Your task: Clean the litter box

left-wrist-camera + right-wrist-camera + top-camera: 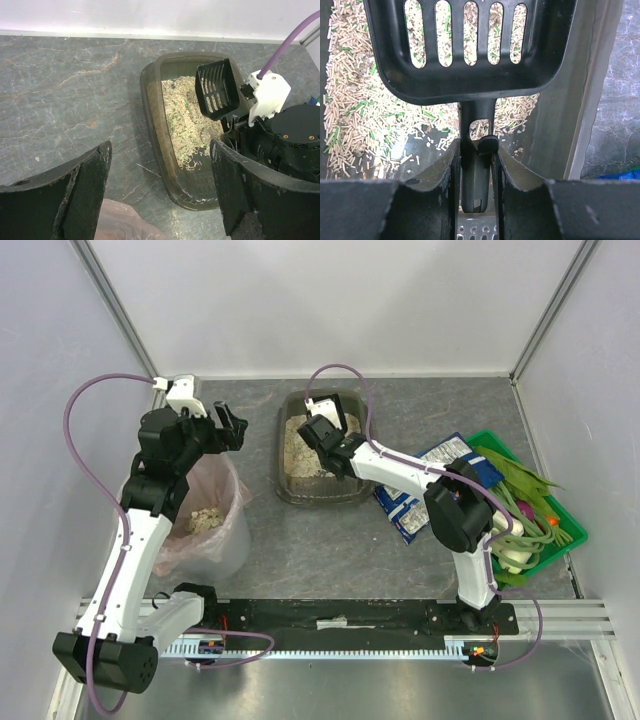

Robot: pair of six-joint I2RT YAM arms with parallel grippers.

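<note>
Sitting toward the far middle of the counter point(330, 550), the litter box point(320, 498) is a shallow dark grey-brown tray with rounded corners and a wide rim. Its long side runs away from the arms. Pale beige pellets point(360, 100) flecked with green bits cover most of its floor, thinning to bare plastic at the near end in the left wrist view. A black slotted scoop point(216, 90) hangs over the far right part of the tray, its pan raised and tilted, with pellets visible through the slots from the right wrist camera. The right gripper point(476, 150) is clamped on the scoop's narrow handle, one finger pressed against each side, and it reaches in over the box from the right.

Left of the tray, and apart from it, stands a round translucent bin point(235, 540) with a pink liner and a small heap of pale pellets at the bottom. The left gripper point(232, 425) hovers above the bin's far edge with its fingers spread wide apart and nothing between them, facing the litter box.

Right of the tray lies a blue and white packet point(410, 505), partly under the right arm. Beyond it, at the right edge, a green crate point(575, 530) holds leafy vegetables.
</note>
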